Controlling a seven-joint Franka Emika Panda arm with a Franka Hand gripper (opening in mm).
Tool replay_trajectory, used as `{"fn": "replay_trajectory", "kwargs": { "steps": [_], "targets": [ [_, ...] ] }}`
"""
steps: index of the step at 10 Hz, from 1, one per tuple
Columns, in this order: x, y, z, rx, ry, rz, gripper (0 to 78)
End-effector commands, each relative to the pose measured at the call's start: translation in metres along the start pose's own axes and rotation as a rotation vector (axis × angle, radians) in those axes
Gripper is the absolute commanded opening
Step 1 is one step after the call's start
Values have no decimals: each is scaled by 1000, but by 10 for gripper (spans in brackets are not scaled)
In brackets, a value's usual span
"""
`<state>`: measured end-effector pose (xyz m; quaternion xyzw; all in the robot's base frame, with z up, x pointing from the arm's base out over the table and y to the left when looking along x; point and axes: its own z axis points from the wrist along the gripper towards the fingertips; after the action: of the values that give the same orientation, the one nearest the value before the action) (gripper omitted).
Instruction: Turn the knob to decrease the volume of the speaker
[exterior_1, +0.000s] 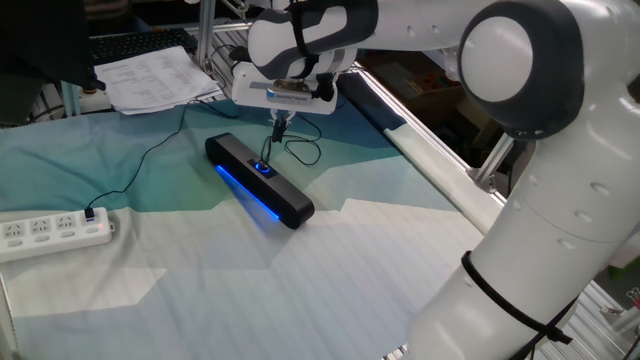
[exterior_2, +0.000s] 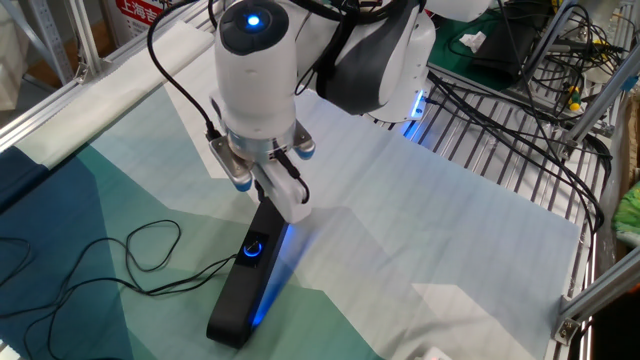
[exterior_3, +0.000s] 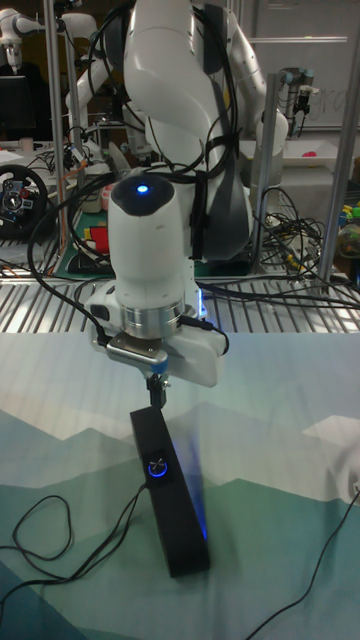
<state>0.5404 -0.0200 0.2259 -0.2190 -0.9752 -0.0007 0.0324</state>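
The speaker (exterior_1: 258, 181) is a slim black bar lying on the teal and white cloth, with blue light glowing along its lower edge. It also shows in the other fixed view as speaker (exterior_2: 250, 278) and in the tall view as speaker (exterior_3: 170, 490). The knob (exterior_1: 263, 168) sits on its top near the middle, ringed in blue; knob (exterior_2: 253, 249), knob (exterior_3: 157, 466). My gripper (exterior_1: 278, 130) hangs above the bar's far end, short of the knob, fingers together and holding nothing. In the tall view the gripper (exterior_3: 156, 393) hovers just over the bar's end.
A white power strip (exterior_1: 55, 230) lies at the left, a thin black cable (exterior_1: 150, 150) running from it to the speaker. Cable loops (exterior_2: 100, 262) lie beside the bar. Papers (exterior_1: 155, 75) sit at the back left. A metal frame rail (exterior_1: 430, 150) borders the table.
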Motion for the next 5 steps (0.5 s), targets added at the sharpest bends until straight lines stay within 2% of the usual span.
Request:
{"fn": "replay_trajectory", "kwargs": {
  "steps": [1, 3, 4, 5],
  "targets": [
    [-1, 0, -1, -4, -7, 31, 0],
    [-1, 0, -1, -6, -15, 48, 0],
    [-1, 0, -1, -29, -37, 82, 0],
    [-1, 0, -1, -31, -36, 120, 0]
  ]
}}
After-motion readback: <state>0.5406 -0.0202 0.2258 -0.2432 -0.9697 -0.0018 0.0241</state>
